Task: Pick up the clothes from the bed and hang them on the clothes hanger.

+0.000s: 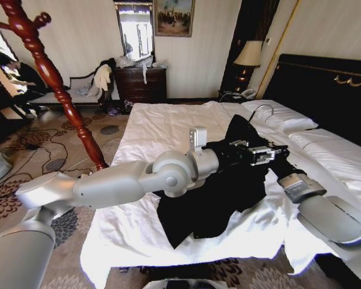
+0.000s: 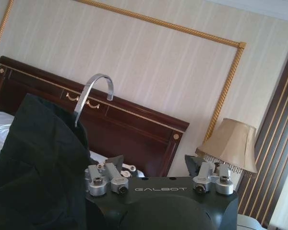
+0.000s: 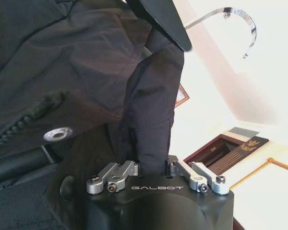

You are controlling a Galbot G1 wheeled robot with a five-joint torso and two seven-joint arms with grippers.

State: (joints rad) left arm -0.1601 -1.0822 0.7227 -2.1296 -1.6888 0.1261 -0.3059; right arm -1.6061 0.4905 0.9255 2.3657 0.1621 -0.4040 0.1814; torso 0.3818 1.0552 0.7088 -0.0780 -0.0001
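A wooden coat stand is rising left of the bed. The left gripper is reaching across the bed, jaws opening and empty right beside the black clothes. The clothes are being held up off the bed, their lower part trailing on the sheets. The clothes hanger is sitting inside them, silver hook poking out on top. Just right of the clothes, the right gripper is clamping a fold of the black fabric
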